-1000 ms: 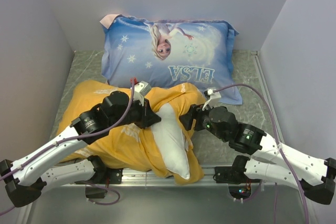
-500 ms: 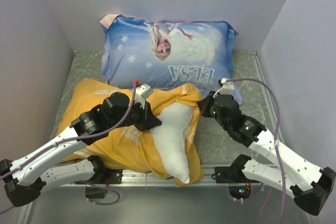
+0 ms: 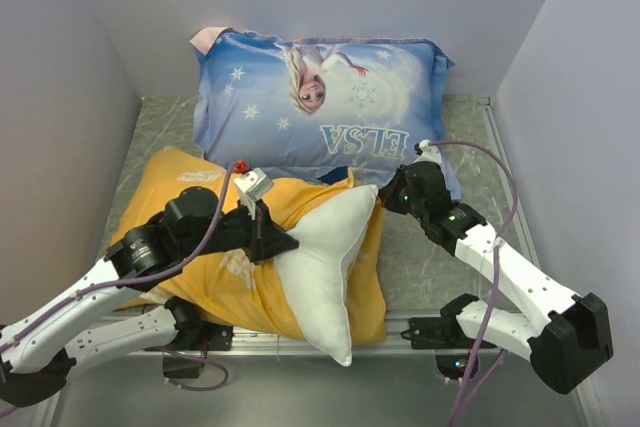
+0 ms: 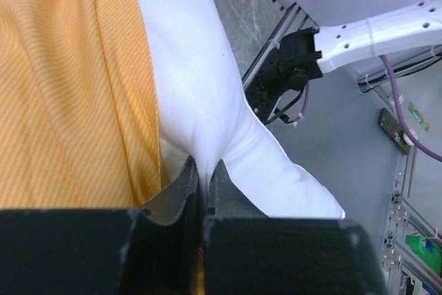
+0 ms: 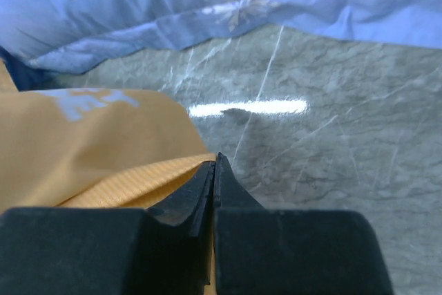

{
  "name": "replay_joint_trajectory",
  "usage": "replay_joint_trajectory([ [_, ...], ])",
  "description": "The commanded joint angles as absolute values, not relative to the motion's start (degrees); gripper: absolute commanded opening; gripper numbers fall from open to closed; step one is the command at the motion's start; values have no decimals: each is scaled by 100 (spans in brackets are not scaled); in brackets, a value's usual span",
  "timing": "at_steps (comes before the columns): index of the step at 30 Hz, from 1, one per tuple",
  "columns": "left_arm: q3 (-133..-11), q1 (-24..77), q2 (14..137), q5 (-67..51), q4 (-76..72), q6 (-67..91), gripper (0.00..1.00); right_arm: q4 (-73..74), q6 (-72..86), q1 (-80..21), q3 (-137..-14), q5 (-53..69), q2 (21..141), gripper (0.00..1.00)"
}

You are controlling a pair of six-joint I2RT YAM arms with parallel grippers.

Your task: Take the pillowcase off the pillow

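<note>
Pillowcase [image 3: 225,292]: yellow-orange, bunched across the lower left and centre of the top view. It lies on the tabletop [image 3: 425,257] with pale lettering partly showing.

Pillow [image 3: 325,262]: white and partly out of the pillowcase, lower centre of the top view. Its wide end fans out toward the upper right. Its narrow tip points at the bottom edge, past the tabletop's near rim. Yellow fabric shows on both of its sides.

Left pincer [image 3: 285,244]: just left of centre in the top view, at the pillow's left edge. In the left wrist view the left pincer [image 4: 205,170] is pressed together on a fold of the pillow [image 4: 197,81]. The white cloth gathers into a crease between the tips, and the pillowcase [image 4: 69,101] fills the left half of that frame.

Right pincer [image 3: 384,193]: right of centre in the top view, at the upper right corner of the yellow fabric.

Right pincer grip: in the right wrist view the right pincer [image 5: 215,162] has its tips pressed together. It appears to pinch the ribbed hem of the pillowcase [image 5: 90,146], though the cloth between the tips is barely visible.

Blue pillow [image 3: 320,97]: printed, across the upper centre of the top view, just behind the yellow fabric. Its lower edge crosses the top of the right wrist view [image 5: 276,5].

Tabletop in right wrist view [image 5: 331,150]: grey, marbled, with a bright glare streak at mid-frame.
</note>
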State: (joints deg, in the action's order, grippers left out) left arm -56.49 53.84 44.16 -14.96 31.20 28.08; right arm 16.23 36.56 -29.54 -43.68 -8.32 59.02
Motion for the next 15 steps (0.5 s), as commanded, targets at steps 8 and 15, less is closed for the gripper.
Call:
replay_joint_trajectory([
  [8, -6749, 5467, 4069, -679, 1680, 3076, 0, -483, 4210, -3687, -3568, 45, 6187, 0],
  [15, -7356, 5467, 4824, 278, 1124, 3322, 0, -405, 4289, -4228, -3894, -210, 6575, 16],
])
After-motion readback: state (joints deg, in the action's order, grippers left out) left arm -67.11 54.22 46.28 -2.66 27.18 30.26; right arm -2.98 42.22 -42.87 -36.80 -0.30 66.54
